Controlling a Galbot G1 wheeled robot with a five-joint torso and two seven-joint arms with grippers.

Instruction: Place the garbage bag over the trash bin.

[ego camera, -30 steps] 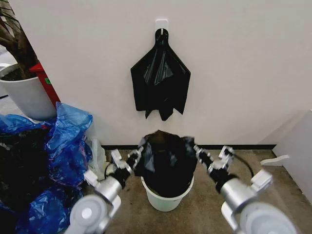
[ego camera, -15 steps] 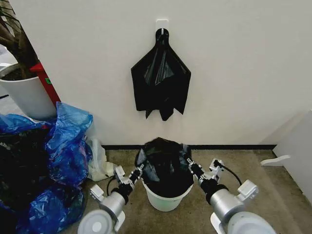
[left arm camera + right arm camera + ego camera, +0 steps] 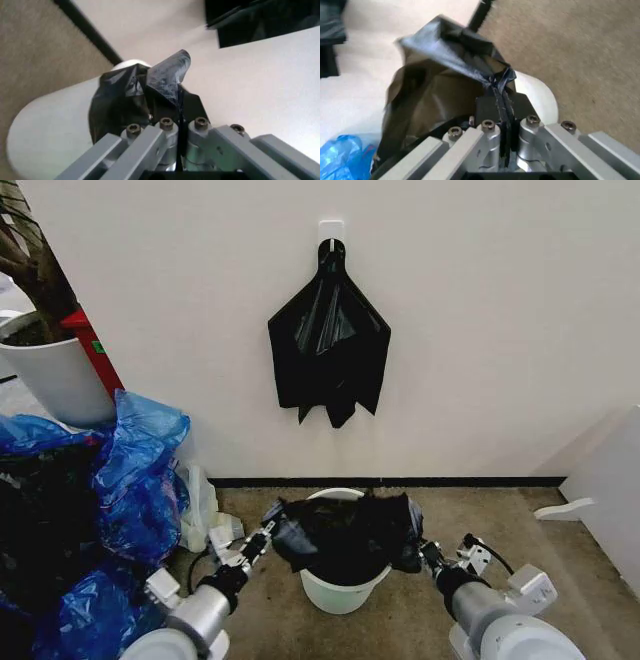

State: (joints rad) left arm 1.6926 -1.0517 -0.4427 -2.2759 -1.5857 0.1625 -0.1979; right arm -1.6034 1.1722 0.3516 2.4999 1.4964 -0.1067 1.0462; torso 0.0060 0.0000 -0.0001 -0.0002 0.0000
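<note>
On the left, we see the left gripper clamped on the garbage bag edge, the bag draped across the trash bin on the floor by the wall, and the right gripper pinching its other edge

**Soft, even light, with blur close to the wrist cameras**

We see bright, diffuse light across the white wall, with no hard glare on it. The black bundle hanging there throws only a faint shadow and carries pale sheen along its folds. We catch similar dull highlights on the garbage bag, while its hollow goes dark. The blue bags gleam in patches. In both wrist views we get some soft focus: the near metal fingers are fairly sharp, but the bag's edge looks motion-blurred.
</note>
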